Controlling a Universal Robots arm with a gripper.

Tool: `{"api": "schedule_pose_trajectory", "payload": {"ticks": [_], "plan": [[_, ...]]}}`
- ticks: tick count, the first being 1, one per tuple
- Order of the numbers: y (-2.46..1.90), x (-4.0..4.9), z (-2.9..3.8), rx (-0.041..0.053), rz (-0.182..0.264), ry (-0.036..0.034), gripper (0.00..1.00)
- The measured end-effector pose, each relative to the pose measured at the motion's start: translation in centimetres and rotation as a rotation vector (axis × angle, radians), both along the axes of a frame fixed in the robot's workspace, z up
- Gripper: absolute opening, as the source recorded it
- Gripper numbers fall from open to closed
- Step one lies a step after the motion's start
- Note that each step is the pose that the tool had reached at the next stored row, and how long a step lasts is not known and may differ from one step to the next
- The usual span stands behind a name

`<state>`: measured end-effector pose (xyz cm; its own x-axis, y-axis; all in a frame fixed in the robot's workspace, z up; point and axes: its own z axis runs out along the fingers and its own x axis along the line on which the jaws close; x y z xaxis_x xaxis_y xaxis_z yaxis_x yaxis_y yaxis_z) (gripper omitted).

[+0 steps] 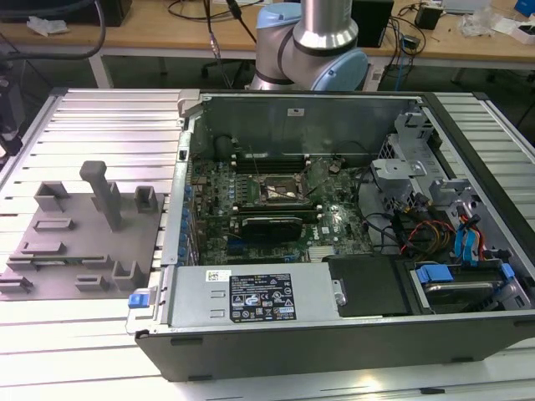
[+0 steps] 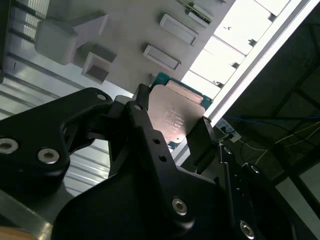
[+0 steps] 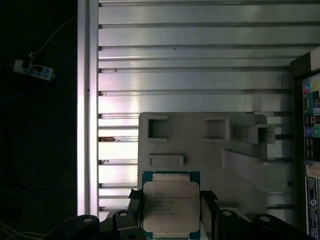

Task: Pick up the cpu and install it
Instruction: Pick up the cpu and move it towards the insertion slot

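We see the cpu [image 3: 171, 207] pale silver with a teal-green border. The gripper [image 2: 173, 120] is black, the fixture plate [image 1: 84, 238] grey, the table [image 1: 109, 125] striped silver.

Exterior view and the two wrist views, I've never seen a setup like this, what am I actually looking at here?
The exterior view comes from a camera standing off the machine. At its top edge is a silver and pale blue robot arm. Lower down, an open dark grey computer case with a green motherboard inside lies on a ribbed metal table. On the exterior view's left sits a grey moulded plastic parts holder. Both wrist views come from cameras riding on the arm, looking along its black pincer. The pincer is shut on a small flat square silver-topped chip, the cpu, gripping it by opposite edges. The cpu hangs above the grey holder, so it has been picked up but is not in the case.
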<state>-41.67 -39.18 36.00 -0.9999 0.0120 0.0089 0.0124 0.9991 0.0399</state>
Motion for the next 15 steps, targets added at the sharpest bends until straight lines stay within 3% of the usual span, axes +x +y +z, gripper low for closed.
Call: {"api": "schedule_pose_trajectory", "payload": {"ticks": [7, 15], "plan": [[0.08, 0.0, 1.37, 0.0, 0.0, 0.0, 0.55], [0.36, 0.0, 3.87, 0.0, 0.0, 0.0, 0.55]]}}
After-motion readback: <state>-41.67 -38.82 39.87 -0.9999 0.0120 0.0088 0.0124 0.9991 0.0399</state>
